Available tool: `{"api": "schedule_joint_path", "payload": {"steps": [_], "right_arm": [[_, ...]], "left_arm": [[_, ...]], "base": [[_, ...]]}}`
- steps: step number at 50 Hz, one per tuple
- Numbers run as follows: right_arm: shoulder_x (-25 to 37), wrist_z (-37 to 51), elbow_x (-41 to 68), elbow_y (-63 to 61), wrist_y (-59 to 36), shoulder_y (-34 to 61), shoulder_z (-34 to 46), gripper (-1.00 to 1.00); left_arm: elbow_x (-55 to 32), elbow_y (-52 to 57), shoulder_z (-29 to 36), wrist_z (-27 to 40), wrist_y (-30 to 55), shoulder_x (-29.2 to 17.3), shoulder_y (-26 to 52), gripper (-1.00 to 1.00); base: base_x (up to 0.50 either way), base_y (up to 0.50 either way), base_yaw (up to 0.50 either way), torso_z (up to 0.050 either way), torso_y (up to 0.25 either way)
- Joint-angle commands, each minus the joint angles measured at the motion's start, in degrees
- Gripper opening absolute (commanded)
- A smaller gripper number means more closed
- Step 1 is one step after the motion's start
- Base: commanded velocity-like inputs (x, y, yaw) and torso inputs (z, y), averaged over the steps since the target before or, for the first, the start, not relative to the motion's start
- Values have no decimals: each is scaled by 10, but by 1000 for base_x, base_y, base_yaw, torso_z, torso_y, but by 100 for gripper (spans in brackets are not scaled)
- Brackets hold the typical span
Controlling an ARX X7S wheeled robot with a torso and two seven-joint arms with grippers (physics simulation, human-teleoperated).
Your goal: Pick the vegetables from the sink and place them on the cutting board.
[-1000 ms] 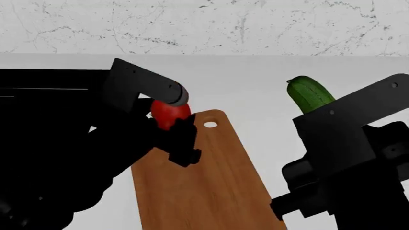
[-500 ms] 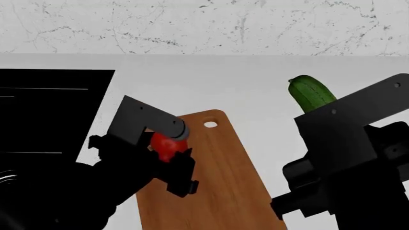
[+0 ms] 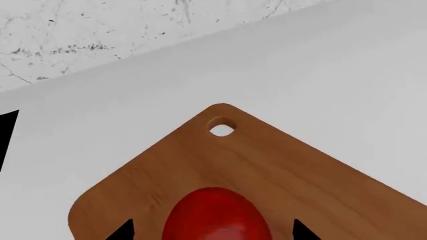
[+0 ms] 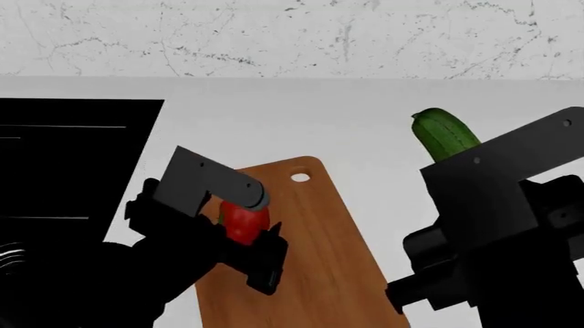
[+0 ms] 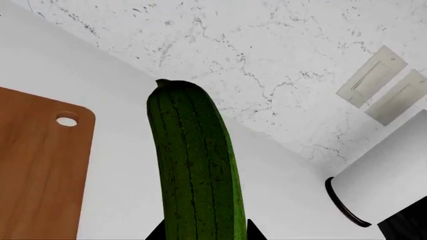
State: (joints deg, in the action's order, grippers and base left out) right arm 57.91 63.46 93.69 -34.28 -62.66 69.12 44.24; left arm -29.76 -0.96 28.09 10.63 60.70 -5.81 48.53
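The left gripper (image 4: 245,229) is around the tomato (image 4: 243,222) w/ open fingers, in the lower left-centre of the head view, over the cutting board (image 4: 310,253). In the left wrist view the tomato (image 3: 217,215) is sitting at the bottom centre, w/ the board's hole (image 3: 221,130) above it near the frame centre. The tomato is touching the wood already; probably it has been let go here because this is the spot for putting it down.

The right gripper (image 4: 456,205) is at the right of the head view and is grasping the cucumber (image 4: 444,133), which is pointing up & away, above the white worktop (image 4: 365,123), beside the board and not over it. In the right wrist view the cucumber (image 5: 193,165) is filling the centre, fingers closed at its lower end. Probably it is waiting there so both arms are not crowding the board together.

The sink (image 4: 64,157) is showing dark at the left edge, w/ no vegetable visible in the part in view. A white roll (image 5: 383,185) is lying at the lower right of the right wrist view.
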Motion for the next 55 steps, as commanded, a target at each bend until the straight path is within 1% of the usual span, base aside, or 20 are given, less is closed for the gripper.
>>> {"api": "schedule_joint_path", "payload": {"steps": [1,6,9,10,11,12,15,18,22,25,26,29,30,34,37,40,46,49,51,55], "right_arm": [[3,-5,-13,-2,-2,0,-4,-100],[2,-6,-14,-2,-1,-1,-4,-100],[-1,-14,-4,5,9,-3,-8,-100],[-8,0,26,20,5,2,-4,-100],[-12,-7,30,22,7,3,-5,-100],[-25,2,65,44,-2,16,2,-100],[-40,-5,97,71,-7,36,3,-100],[-64,-9,151,111,-26,81,8,-100],[-96,-1,194,167,-50,122,31,-100],[-110,-2,208,190,-56,133,40,-100],[-119,-5,214,207,-56,136,44,-100],[-134,-21,219,231,-48,134,44,-100],[-143,-13,230,240,-47,140,49,-100],[-160,-25,239,257,-43,139,52,-100],[-163,-22,246,264,-39,132,58,-100],[-169,-18,257,276,-44,125,73,-100],[-177,-25,257,297,-18,89,78,-100],[-181,-22,261,311,-18,82,88,-100],[-185,-43,261,319,-9,66,83,-100],[-189,-51,262,331,-12,61,89,-100]], "left_arm": [[-25,83,-13,21,29,-9,6,100],[-63,156,-53,39,68,-9,12,100],[-78,193,-73,44,70,-13,9,100],[-74,208,-76,49,62,-16,6,100],[-78,215,-81,49,61,-17,5,100],[-87,238,-99,54,58,-19,0,100],[-99,273,-123,62,55,-25,-8,100],[-117,321,-176,82,48,-30,-34,100],[-123,386,-210,92,21,-47,-84,100],[-133,405,-233,91,8,-54,-109,100],[-140,414,-250,85,-4,-58,-129,100],[-126,427,-252,78,-32,-69,-157,100],[-117,419,-246,62,-52,-74,-172,100],[-99,405,-236,42,-84,-81,-193,100],[-96,413,-234,44,-86,-87,-196,100],[-126,432,-266,56,-68,-89,-191,100],[-143,436,-288,68,-61,-90,-188,100],[-144,435,-290,70,-61,-91,-188,100],[-146,435,-291,73,-58,-92,-188,100],[-146,435,-291,76,-59,-93,-188,100]], "base": [[0,0,0,0,0],[0,0,0,0,0],[0,0,0,0,0],[0,0,0,0,0],[0,0,0,10,0],[0,0,0,0,0],[0,0,0,0,0],[0,0,0,0,0],[0,0,0,0,0],[0,0,0,0,0],[0,0,0,0,0],[0,0,0,0,0],[0,0,0,0,0],[0,0,0,0,3],[0,0,0,0,0],[0,0,0,0,0],[0,0,0,0,0],[0,0,0,0,0],[0,0,0,0,0],[0,0,0,0,0]]}}
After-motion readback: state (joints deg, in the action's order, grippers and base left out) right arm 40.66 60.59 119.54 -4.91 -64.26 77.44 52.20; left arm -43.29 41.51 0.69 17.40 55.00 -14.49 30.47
